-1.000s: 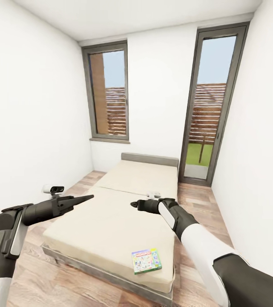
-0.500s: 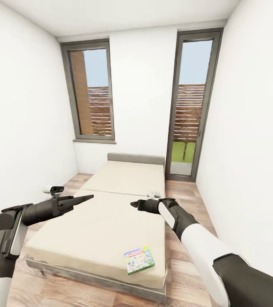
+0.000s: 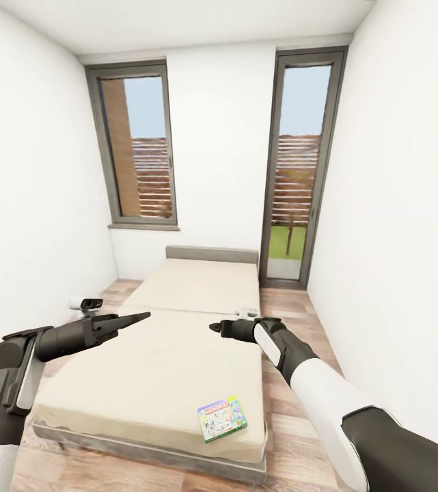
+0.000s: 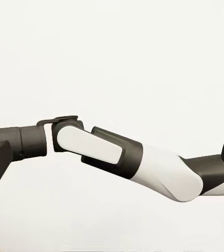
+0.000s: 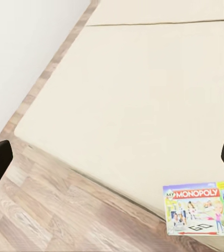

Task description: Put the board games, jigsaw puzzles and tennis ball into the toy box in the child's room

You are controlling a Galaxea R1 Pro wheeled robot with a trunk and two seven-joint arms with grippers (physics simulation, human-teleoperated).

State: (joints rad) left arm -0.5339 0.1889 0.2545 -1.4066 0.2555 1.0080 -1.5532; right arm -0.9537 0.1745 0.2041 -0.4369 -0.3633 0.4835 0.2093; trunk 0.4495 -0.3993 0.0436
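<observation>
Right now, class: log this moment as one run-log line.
scene: child's room | Monopoly board game near bed foot corner | left gripper: empty, state unclear | right gripper: open, empty | toy box: not visible

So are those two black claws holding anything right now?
No. The left gripper and right gripper hang empty above the beige bed; the colourful Monopoly box lies untouched.

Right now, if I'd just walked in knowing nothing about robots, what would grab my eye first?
Probably the bright Monopoly board game, lying flat near the foot corner of the wide beige bed, on the robot's right side. Next, the two dark arms reaching out over the mattress, the left gripper and the right gripper, both empty. Behind the bed stand two tall grey-framed windows.
</observation>
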